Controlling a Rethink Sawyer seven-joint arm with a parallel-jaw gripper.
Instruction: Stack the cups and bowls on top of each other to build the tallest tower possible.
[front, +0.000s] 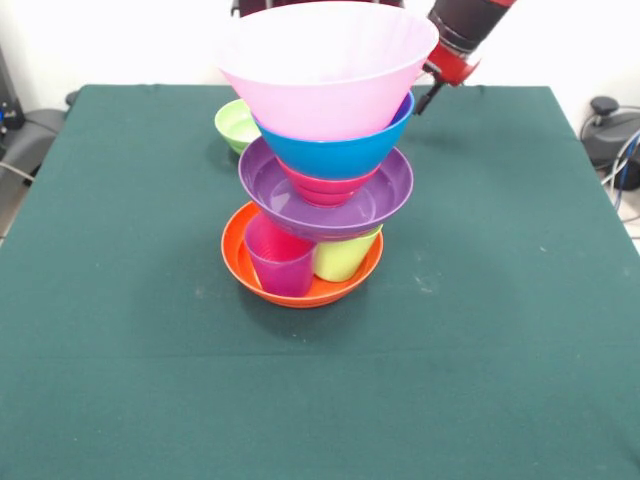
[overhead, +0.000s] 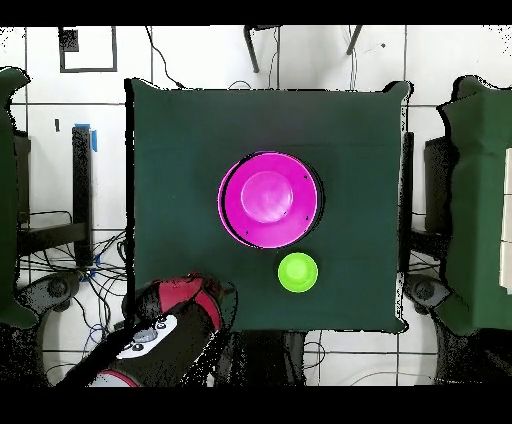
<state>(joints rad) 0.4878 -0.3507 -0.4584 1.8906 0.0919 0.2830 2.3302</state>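
Green table (front: 120, 300), pincer (front: 428, 98) off tower (front: 318, 150).

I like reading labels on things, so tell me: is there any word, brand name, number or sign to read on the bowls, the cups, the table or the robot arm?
None can be read.
The pink bowl, blue bowl, purple bowl, orange bowl, purple cup, lime cup and small green bowl are plain.
The green tablecloth and arm show no legible marking.

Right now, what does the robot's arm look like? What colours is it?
The arm is a thick round tube, black with glossy red parts. A thin black piece sticks out below its red end. From above, it looks red and black with a pale grey patch holding small dark buttons.
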